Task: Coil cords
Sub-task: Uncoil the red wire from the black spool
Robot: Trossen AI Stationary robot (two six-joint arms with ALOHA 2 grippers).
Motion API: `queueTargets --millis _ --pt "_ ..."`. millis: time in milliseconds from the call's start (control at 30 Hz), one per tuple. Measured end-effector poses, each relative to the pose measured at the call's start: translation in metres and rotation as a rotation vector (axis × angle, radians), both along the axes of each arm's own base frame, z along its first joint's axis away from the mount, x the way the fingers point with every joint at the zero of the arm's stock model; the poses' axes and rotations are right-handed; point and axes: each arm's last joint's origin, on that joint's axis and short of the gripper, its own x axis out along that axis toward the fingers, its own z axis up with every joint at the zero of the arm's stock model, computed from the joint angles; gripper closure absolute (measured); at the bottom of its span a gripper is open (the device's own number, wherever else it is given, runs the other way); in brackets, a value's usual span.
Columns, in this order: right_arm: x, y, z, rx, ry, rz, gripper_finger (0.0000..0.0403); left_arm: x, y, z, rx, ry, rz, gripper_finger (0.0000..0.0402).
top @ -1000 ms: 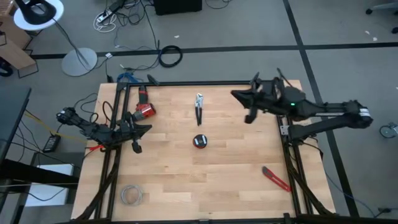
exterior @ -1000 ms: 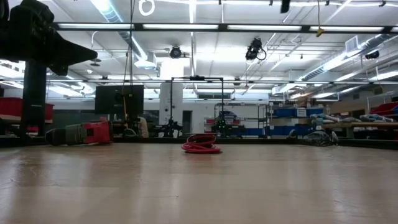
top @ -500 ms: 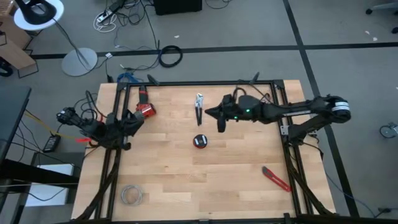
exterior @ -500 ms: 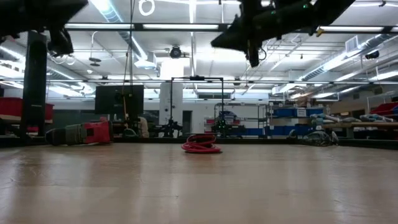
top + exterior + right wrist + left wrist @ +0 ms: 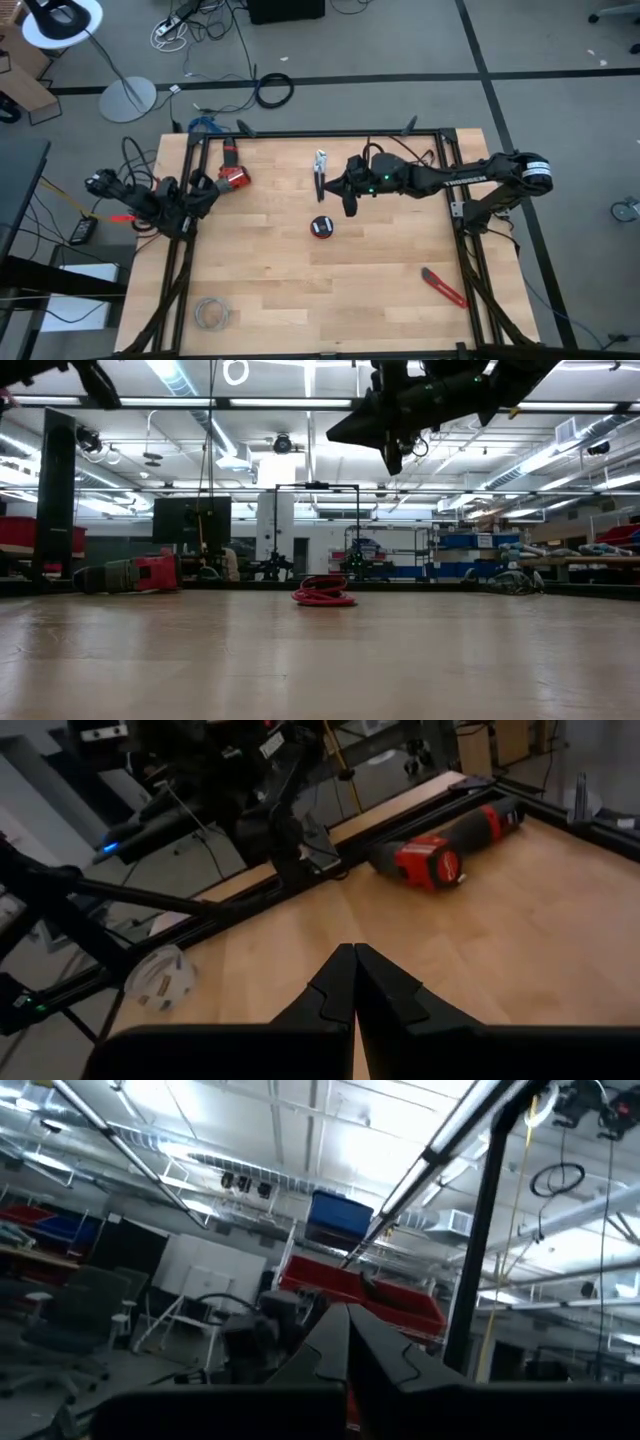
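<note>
The cords show as one thin red wire wound in a small coil (image 5: 321,227), lying flat on the wooden table near its middle; in the low view the coil (image 5: 323,592) sits on the board. My right gripper (image 5: 350,204) hangs shut in the air just beyond the coil's far right side, high above the table (image 5: 392,460), and touches nothing. My left gripper (image 5: 206,187) is shut at the table's left edge. It is tipped upward, and its closed fingers (image 5: 347,1342) face the ceiling.
A red and black power tool (image 5: 232,172) lies at the far left (image 5: 440,850). Pliers (image 5: 320,172) lie beyond the coil. A red cutter (image 5: 443,288) lies near the right edge, and a pale grey wire bundle (image 5: 211,314) at the near left corner. A black frame (image 5: 320,133) rims the table.
My right gripper has come down and swung from the table's far right toward its middle, stopping above the spot beside the pliers and the coil. My left gripper has drawn back over the left edge, risen and tipped upward. The red coil has stayed where it was.
</note>
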Motion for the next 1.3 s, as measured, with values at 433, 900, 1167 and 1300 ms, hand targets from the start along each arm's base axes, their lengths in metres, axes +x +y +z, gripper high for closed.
queueTargets --millis 433,900,1167,1300 --pt "-0.003 -0.001 0.003 -0.032 -0.001 0.079 0.0392 0.055 -0.029 0.058 0.213 0.174 0.066 0.0394" --pt "-0.006 0.035 -0.019 -0.137 0.227 0.203 0.0312 0.085 -0.043 0.062 0.277 0.301 0.147 0.0394" --pt "0.009 0.056 -0.056 -0.236 0.36 0.234 0.0257 0.086 -0.042 0.059 0.225 0.342 0.176 0.0394" --pt "0.024 0.061 -0.067 -0.288 0.394 0.254 0.0225 0.086 -0.042 0.058 0.216 0.346 0.175 0.0394"
